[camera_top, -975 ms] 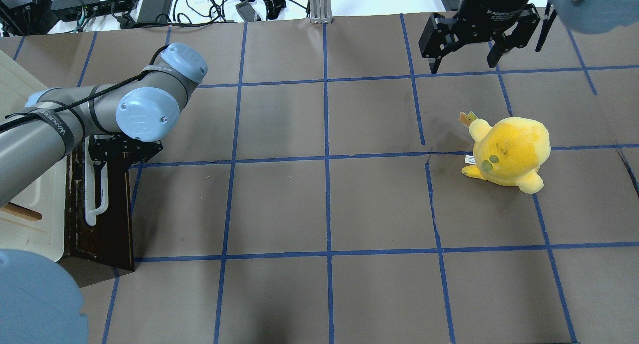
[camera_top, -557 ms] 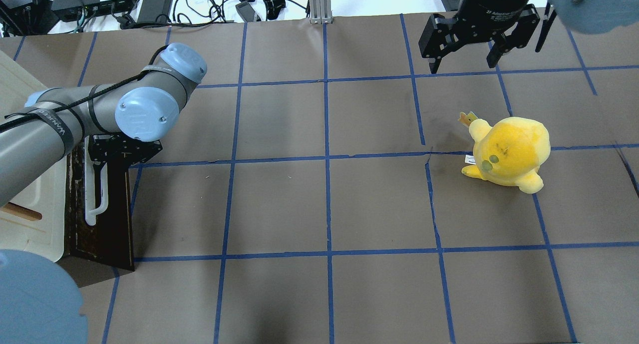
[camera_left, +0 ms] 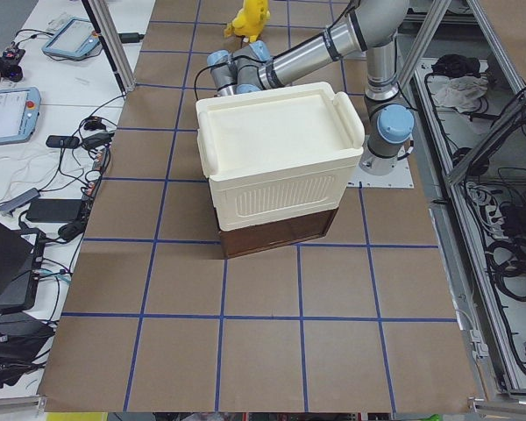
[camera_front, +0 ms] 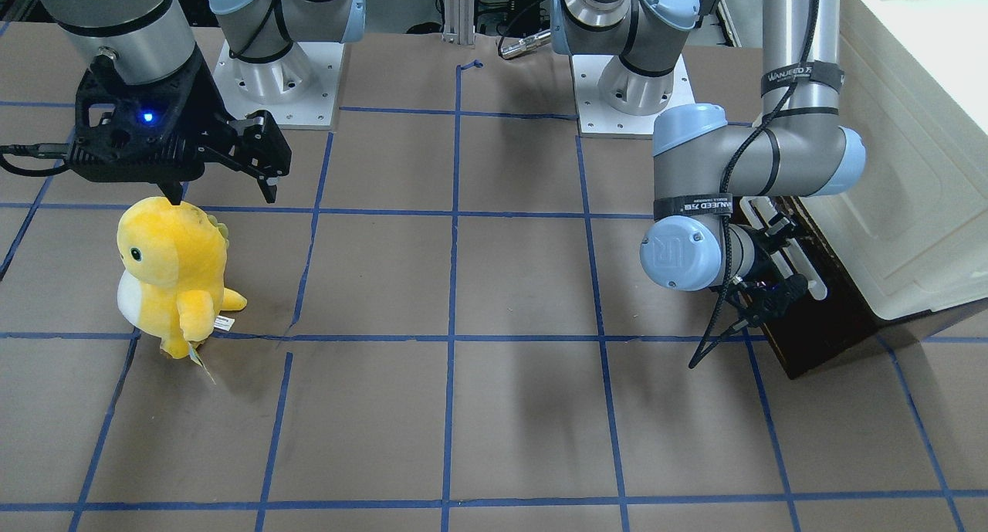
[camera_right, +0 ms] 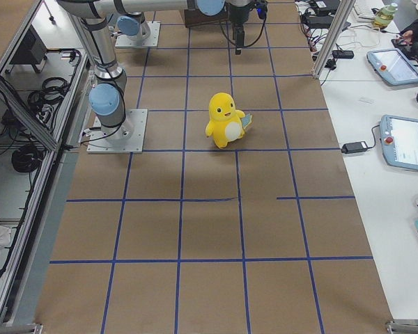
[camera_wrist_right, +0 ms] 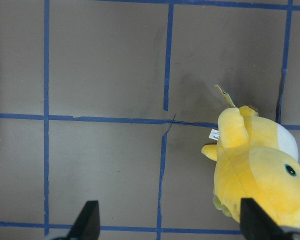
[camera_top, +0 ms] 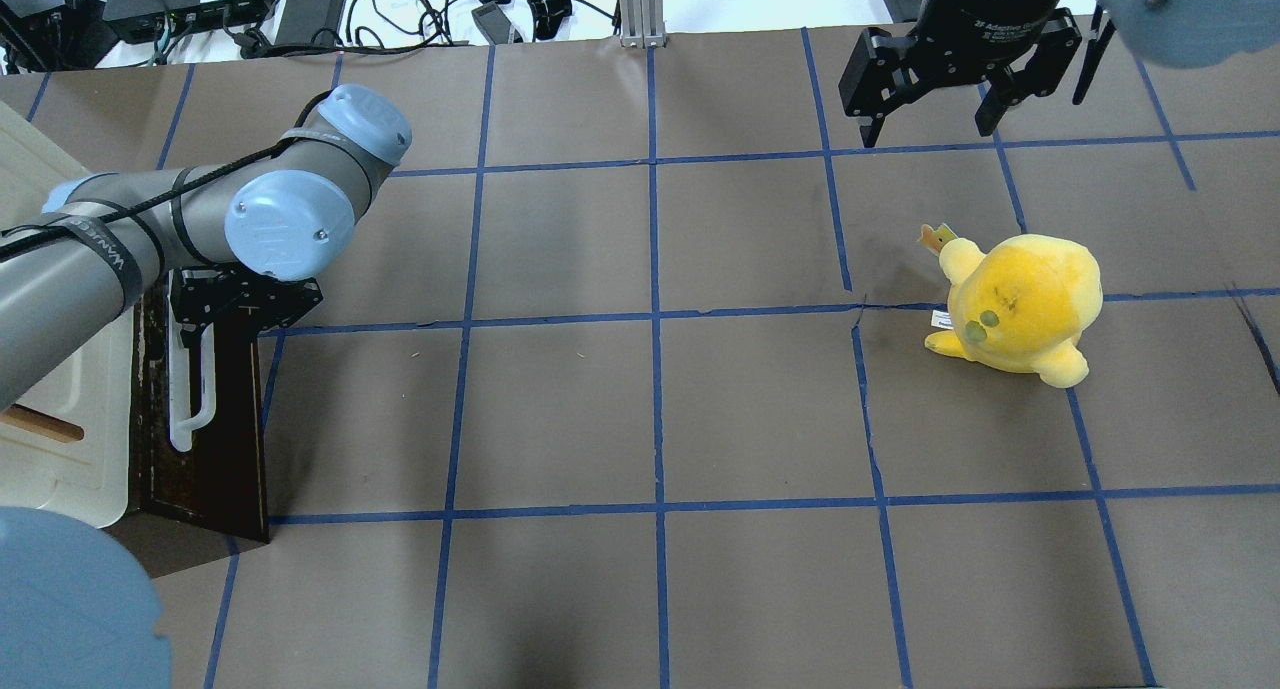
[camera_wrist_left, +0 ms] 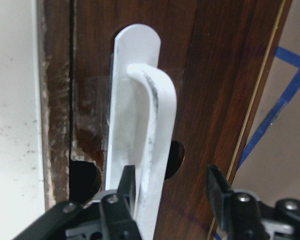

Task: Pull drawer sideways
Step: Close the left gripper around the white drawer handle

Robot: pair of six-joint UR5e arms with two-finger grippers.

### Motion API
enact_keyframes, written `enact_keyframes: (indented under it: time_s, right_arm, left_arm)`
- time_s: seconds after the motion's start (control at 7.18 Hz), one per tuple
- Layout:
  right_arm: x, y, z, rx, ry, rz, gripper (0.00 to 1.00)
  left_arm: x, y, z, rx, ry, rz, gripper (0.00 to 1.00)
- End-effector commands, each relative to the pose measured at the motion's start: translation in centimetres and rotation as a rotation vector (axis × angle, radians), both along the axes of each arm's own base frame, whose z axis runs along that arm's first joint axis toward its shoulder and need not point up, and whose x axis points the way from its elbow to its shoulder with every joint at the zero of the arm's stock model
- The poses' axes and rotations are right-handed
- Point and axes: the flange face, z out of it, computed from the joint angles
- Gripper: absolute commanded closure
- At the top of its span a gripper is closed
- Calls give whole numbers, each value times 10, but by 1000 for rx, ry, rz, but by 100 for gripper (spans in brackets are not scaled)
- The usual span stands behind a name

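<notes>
— Where was your drawer [camera_top: 225, 419]?
— Under the box [camera_left: 276, 149]; your left gripper [camera_wrist_left: 171, 181] straddled its handle [camera_wrist_left: 149, 125], jaws wide.
— Risk?
— Pulled unclosed, a finger might have slipped off; the box could have dragged along.
— In the way?
— Only the plush [camera_top: 1020, 304], well apart, by your right gripper [camera_top: 930, 134], also wide.

overhead looks forward and down from behind the robot; front-facing looks steeply back across the table [camera_front: 494, 285]. side views look along it from each end. left wrist sits close on the drawer handle [camera_wrist_left: 142, 125]; right wrist looks down on the plush toy [camera_wrist_right: 260, 170], shared with overhead.
</notes>
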Motion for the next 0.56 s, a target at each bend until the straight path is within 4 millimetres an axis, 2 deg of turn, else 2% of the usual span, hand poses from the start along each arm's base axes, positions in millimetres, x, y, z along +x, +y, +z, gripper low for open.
enact_keyframes:
  time_s: [0.0, 0.14, 0.28, 0.42]
  right_arm:
    - [0, 0, 0, 0, -1, 0, 0]
    - [0, 0, 0, 0, 0, 0, 0]
    - [0, 0, 0, 0, 0, 0, 0]
    - [0, 0, 0, 0, 0, 0, 0]
  left_arm:
    - [1, 1, -1, 12, 4, 2, 38]
    - [2, 0, 0, 13, 5, 1, 43]
    - [2, 0, 0, 14, 4, -1, 54]
    - [3, -1, 1, 12, 3, -1, 56]
